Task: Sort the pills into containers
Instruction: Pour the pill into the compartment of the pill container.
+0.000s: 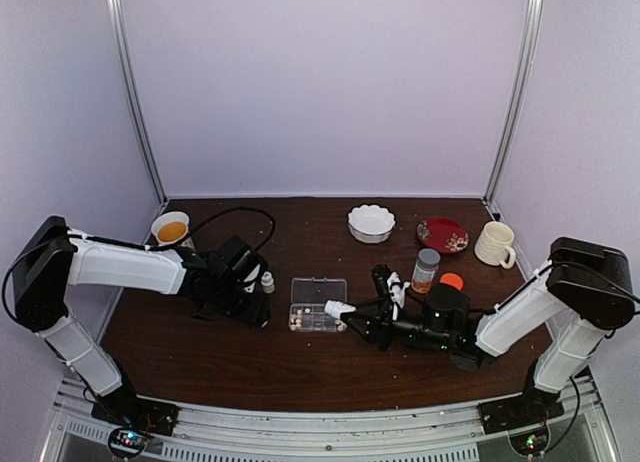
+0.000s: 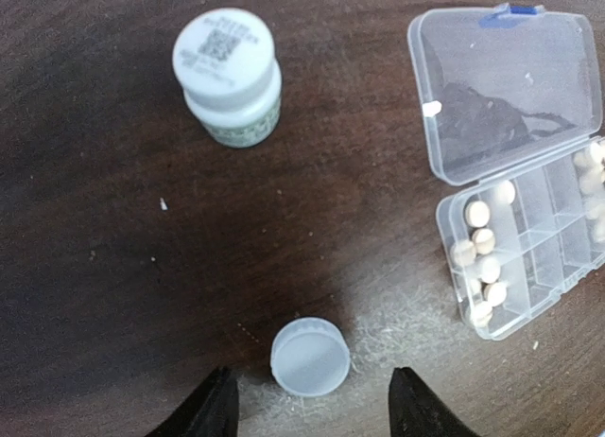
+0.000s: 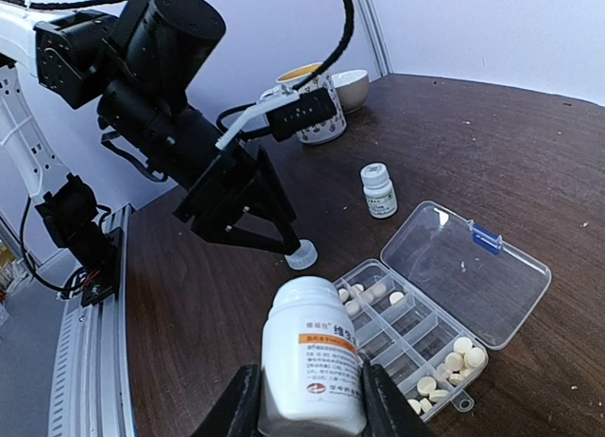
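Clear, rigid, gridded organizer box (image 2: pixel 544 257) on dark, scuffed wood-grain counter (image 2: pixel 113 267), lid swung flat open. Round pale pills (image 2: pixel 484 240) in several compartments. Box at 2 o'clock from left pincer (image 2: pixel 312 409), apart from it. Left pincer open, astride a round translucent cap (image 2: pixel 310 357), clear of both fingers. Bare counter at 9 o'clock. Right pincer (image 3: pixel 310 409) clamped on a white labelled bottle (image 3: pixel 312 361), with box near at 2 o'clock.

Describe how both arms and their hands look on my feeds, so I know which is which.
Both arms match: white tubular links between bulky black joints, on the left arm and right arm alike. Each ends in a black hand with two tapered, wedge-shaped fingers, seen on the left hand and right hand. A black cable loops behind the left arm.
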`<action>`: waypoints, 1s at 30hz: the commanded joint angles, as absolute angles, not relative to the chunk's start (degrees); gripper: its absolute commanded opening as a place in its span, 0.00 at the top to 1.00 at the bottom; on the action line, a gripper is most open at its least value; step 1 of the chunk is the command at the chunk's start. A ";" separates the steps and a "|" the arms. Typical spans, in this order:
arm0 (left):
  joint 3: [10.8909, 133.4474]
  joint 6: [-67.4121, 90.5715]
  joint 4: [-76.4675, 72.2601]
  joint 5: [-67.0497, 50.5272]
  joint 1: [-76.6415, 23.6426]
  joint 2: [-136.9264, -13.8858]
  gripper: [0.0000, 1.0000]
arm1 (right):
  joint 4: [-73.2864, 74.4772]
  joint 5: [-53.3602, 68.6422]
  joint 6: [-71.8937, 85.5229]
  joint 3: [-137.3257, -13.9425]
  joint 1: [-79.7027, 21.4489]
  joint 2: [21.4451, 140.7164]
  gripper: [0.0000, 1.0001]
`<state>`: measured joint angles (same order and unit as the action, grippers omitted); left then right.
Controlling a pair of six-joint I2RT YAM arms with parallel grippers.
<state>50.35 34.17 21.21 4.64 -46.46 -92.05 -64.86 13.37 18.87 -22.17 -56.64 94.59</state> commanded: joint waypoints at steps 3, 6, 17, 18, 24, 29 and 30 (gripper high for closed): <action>49.74 32.08 16.94 4.92 -46.49 -86.00 0.45 | -64.94 12.59 20.65 -24.09 -55.75 97.17 0.92; 50.01 30.28 13.23 4.77 -46.49 -84.76 0.46 | -64.12 12.77 21.15 -25.10 -55.17 98.25 0.92; 57.81 28.48 5.78 0.17 -43.69 -93.64 0.50 | -58.52 13.79 21.50 -28.88 -54.23 100.20 0.93; 58.42 28.39 5.24 0.02 -43.34 -94.44 0.50 | -58.18 13.74 21.59 -29.12 -54.11 100.38 0.93; 62.16 26.92 4.68 -3.01 -42.57 -97.64 0.50 | -54.80 13.44 21.62 -30.73 -53.63 101.19 0.93; 63.74 26.00 4.82 -4.02 -42.49 -99.29 0.50 | -53.12 13.85 21.66 -32.13 -53.36 102.00 0.94; 63.98 25.92 4.77 -4.18 -42.53 -99.58 0.50 | -52.90 13.83 21.63 -32.42 -53.35 102.14 0.94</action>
